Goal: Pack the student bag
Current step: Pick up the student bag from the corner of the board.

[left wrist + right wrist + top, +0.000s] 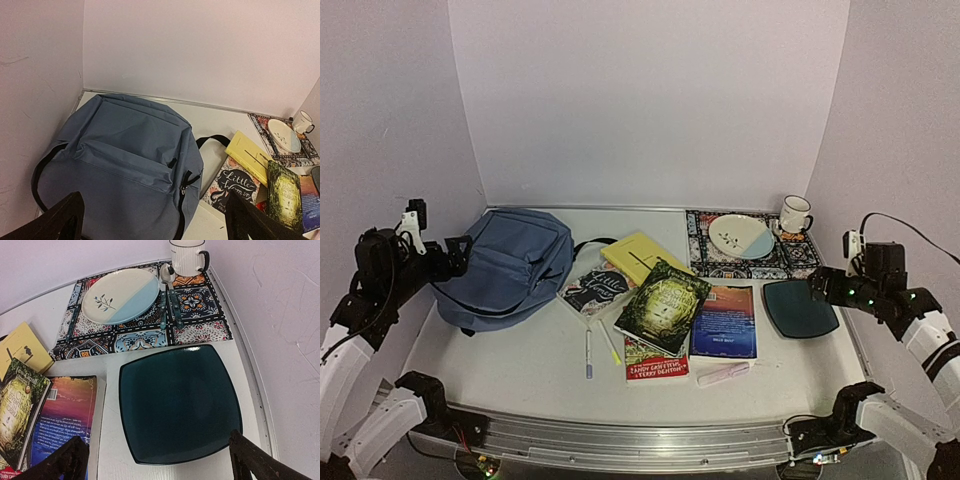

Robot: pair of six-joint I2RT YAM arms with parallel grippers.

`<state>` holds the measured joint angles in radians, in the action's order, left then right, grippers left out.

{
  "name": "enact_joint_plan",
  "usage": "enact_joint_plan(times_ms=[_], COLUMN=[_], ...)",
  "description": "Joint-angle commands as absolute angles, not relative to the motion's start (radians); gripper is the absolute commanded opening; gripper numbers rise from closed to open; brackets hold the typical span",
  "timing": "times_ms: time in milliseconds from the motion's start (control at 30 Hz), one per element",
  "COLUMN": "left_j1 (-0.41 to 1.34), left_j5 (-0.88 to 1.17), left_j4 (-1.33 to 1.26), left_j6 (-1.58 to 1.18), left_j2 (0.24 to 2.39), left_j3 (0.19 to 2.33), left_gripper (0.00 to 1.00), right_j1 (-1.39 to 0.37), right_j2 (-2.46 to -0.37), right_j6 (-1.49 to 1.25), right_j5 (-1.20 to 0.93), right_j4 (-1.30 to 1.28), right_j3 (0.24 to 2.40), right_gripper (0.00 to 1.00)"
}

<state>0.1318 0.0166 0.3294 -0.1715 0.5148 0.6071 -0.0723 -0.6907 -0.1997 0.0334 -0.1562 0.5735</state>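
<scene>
Both arms sit folded back at the sides, wrists raised and tipped down toward the white surface [520, 365]. The left hand [458, 255] is spread as wide as it goes and holds nothing; it hangs just over the left edge of the student bag [510, 265]. The right hand [817, 284] is equally wide and empty, above a dark teal square plate [800, 307].

The bag lies flat at the far left of the surface, front pocket up, a black strap trailing right. Books [663, 305] overlap in the middle, with pens [588, 352] in front of them. At the far right, a patterned placemat [705, 262] carries a round plate [740, 235] and a mug [794, 213]. Plain pale walls [650, 100] close in on three sides.
</scene>
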Motion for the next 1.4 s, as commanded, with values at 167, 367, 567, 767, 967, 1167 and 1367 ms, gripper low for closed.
enact_joint_plan(times_ms=[167,367,567,767,967,1167,1367], left_j1=[0.132,0.170,0.285,0.410,0.477,0.500,0.502], left_j5=[0.191,0.203,0.119,0.016,-0.089,-0.150,-0.149], left_j4=[0.304,0.357,0.421,0.516,0.586,0.638,0.664], left_j6=[-0.145,-0.131,-0.114,-0.078,-0.052,-0.039,-0.044], left_j2=[0.713,0.950,1.168,1.386,1.563,1.733,1.789], left_j3=[0.677,0.782,0.874,0.971,1.050,1.110,1.147], left_gripper=[1.00,0.95,0.95,0.92,0.88,0.76,0.35], right_j1=[-0.069,-0.070,-0.070,-0.069,-0.071,-0.072,-0.071], right_j2=[-0.722,-0.727,-0.741,-0.756,-0.787,-0.807,-0.824], right_j6=[-0.168,-0.180,-0.194,-0.203,-0.210,-0.225,-0.231], right_j5=[-0.026,-0.071,-0.137,-0.190,-0.226,-0.244,-0.259], right_j4=[-0.172,-0.180,-0.156,-0.157,-0.140,-0.106,-0.091], right_j3=[0.618,0.612,0.596,0.587,0.568,0.552,0.560], right_gripper=[0.98,0.98,0.98,0.98,0.98,0.98,0.98])
